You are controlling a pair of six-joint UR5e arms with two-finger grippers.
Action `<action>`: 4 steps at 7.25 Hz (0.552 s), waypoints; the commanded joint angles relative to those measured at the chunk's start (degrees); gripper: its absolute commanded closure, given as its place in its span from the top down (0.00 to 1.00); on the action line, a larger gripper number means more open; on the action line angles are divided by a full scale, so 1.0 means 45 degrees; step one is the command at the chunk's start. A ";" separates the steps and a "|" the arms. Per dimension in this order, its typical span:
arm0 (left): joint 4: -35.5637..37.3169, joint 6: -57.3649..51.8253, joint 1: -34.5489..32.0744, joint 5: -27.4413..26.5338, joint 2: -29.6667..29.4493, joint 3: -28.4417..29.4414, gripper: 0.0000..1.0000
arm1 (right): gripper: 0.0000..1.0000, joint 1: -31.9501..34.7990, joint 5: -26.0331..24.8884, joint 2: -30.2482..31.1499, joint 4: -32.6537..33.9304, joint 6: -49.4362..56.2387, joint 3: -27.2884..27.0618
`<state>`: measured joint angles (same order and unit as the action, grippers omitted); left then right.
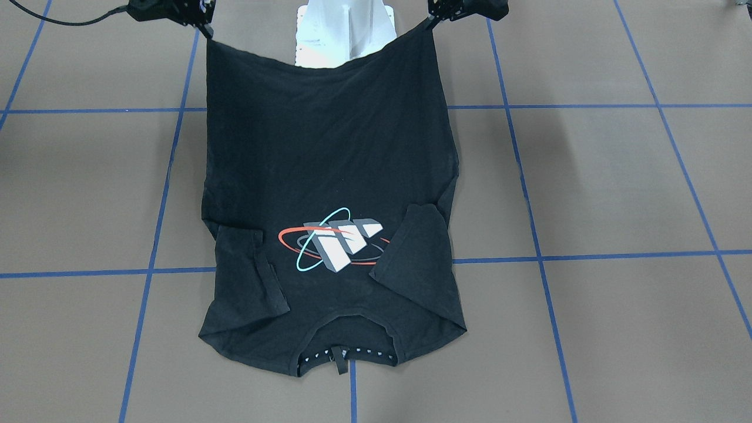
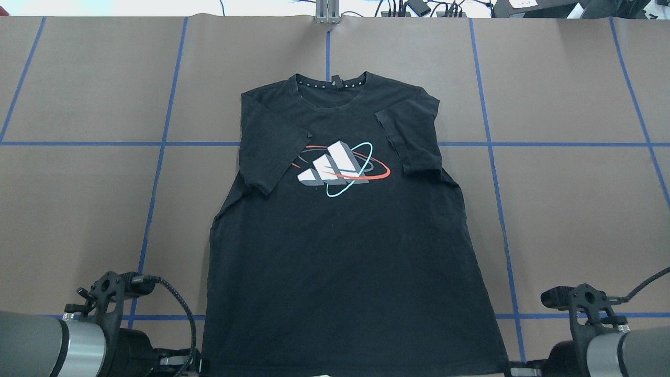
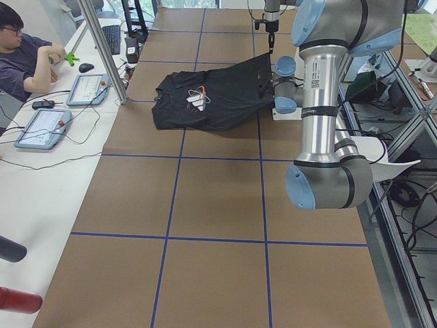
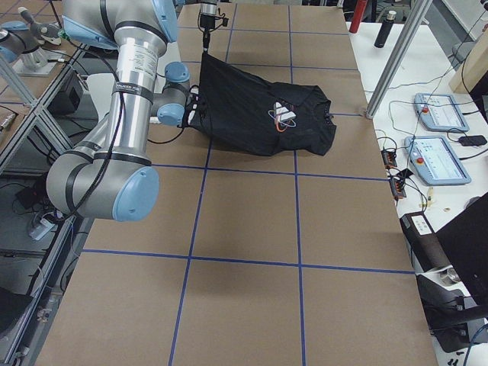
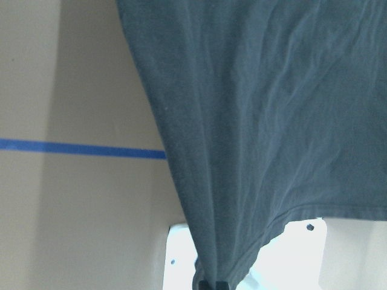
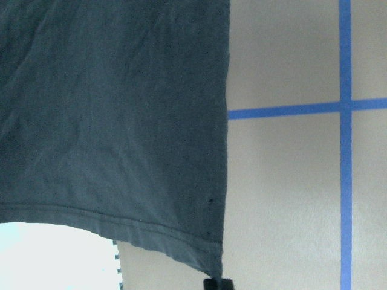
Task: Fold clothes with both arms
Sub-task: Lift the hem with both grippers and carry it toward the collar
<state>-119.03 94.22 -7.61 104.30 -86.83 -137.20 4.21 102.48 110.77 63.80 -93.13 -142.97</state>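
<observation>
Black hem corners are up for the bottom-to-collar fold, I reckon: left gripper (image 5: 211,284) clamps one, T-shirt (image 2: 345,235) lies print-up on the table (image 2: 78,209), sleeves tucked in, right gripper (image 6: 217,283) clamps the other, and next both need to travel evenly toward the collar.

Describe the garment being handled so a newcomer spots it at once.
On the brown, blue-taped table, the black T-shirt lies centrally, collar away from the robot. The left gripper and right gripper pinch its raised hem corners; the grey-white block print ringed by red and teal ovals marks it.
</observation>
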 commanded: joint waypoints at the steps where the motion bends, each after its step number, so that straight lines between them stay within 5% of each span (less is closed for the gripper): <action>1: 0.0065 0.0020 0.0536 0.0532 0.0464 -0.0874 0.00 | 0.00 -0.0213 0.0878 0.0208 0.0061 0.0031 -0.1095; 4: 0.0085 0.0098 -0.0179 0.0454 0.0214 -0.0471 0.00 | 0.00 0.2061 0.0898 0.0169 0.0996 0.0051 -0.1042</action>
<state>-118.67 94.65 -6.57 106.43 -85.45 -140.26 8.62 106.40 111.70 66.62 -92.96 -147.87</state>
